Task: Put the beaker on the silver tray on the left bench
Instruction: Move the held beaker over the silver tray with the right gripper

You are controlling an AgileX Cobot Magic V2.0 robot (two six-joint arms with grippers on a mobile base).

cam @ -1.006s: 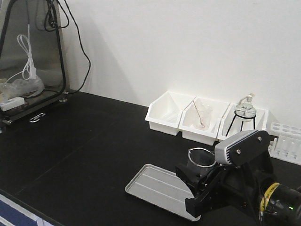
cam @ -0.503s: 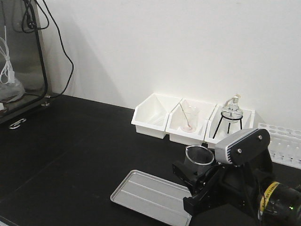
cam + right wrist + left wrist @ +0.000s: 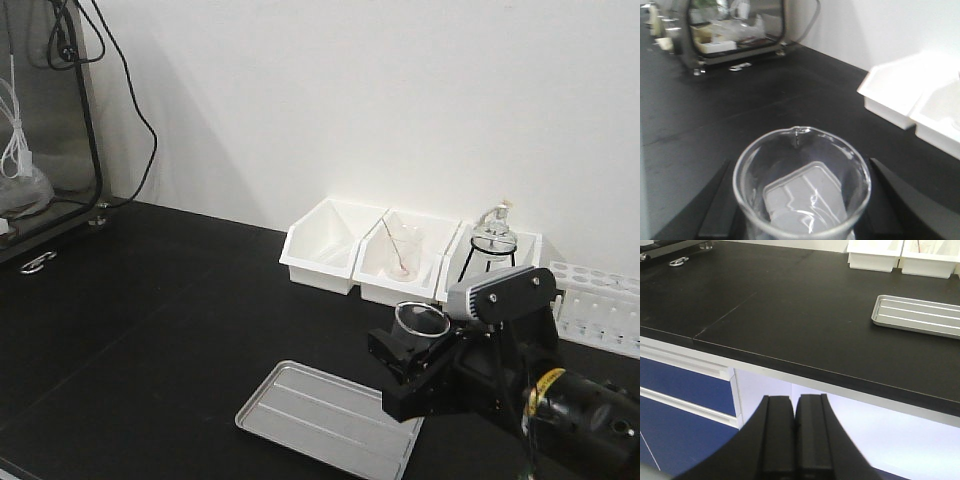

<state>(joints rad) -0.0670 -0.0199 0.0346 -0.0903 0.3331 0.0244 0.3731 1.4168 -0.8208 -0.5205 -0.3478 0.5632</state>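
Carrying the beaker [image 3: 423, 322], the right tool [image 3: 410, 355], clenched on its wall, has edged up-frame over 0.5 s (lower right, front view). Silver tray [image 3: 320, 415] unmoved on the desk [image 3: 180, 300], visible through the glass bottom in the right wrist view, so lowering looks next. Left tool [image 3: 795, 435] clenched, empty.

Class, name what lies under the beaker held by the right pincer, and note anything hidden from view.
Through the glass base of the beaker the silver tray shows beneath. The right pincer covers its lower wall, so any gap between base and tray is hidden.
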